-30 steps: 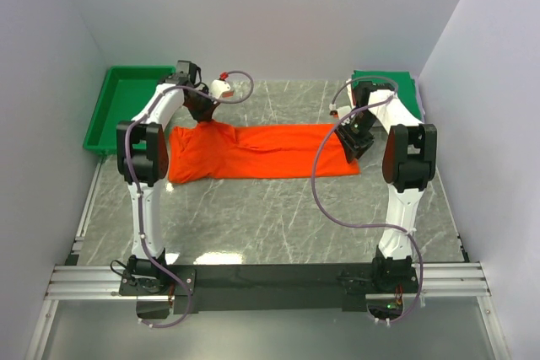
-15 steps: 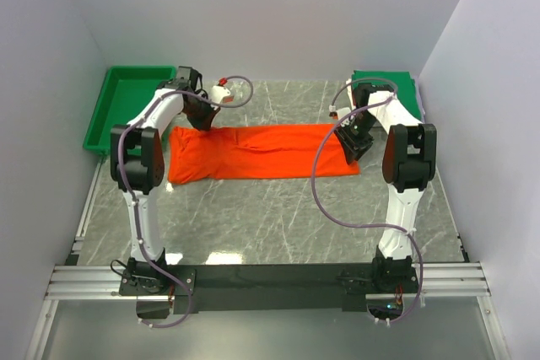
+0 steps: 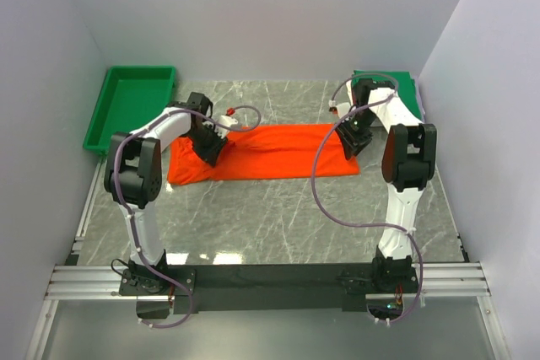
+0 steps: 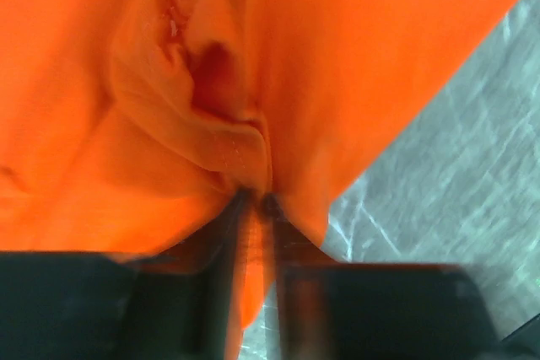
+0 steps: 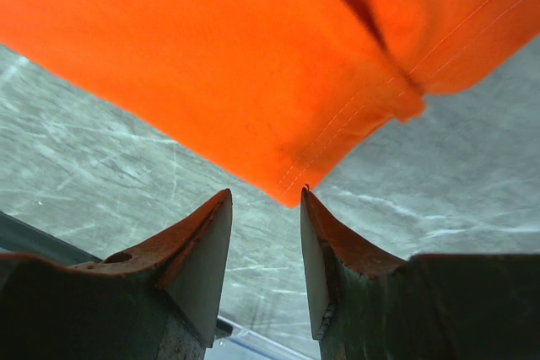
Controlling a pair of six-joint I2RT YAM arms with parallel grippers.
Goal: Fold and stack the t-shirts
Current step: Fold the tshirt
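From above, your left gripper [image 3: 207,147] is down on the orange-red t-shirt [image 3: 278,151], which lies as a long band on the table [image 3: 278,217] between the two tools. Your right gripper [image 3: 351,142] sits low at the band's other end. A green folded t-shirt [image 3: 407,88] lies beyond the right gripper, and a green tray [image 3: 126,107] is well off behind the left one.

At the left wrist, the fingers [image 4: 226,276] stand only a narrow slit apart. A ridge of orange cloth is bunched right at their tips, with cloth showing in the slit. You have no pinch of the shirt there yet; the fingers are just opening.

At the right wrist, the fingers [image 5: 199,250] are parted about halfway and hold nothing. A hemmed corner of the shirt lies just ahead of the tips, not between them, with bare table under the jaws.

By the look of it, you are between folds: the lengthwise fold is made and the crosswise one is not. Next you likely need the right tool eased forward and down so the corner sits between its jaws, then closed. Get a firm left pinch before you lift, or that end may slip and drag the band askew.
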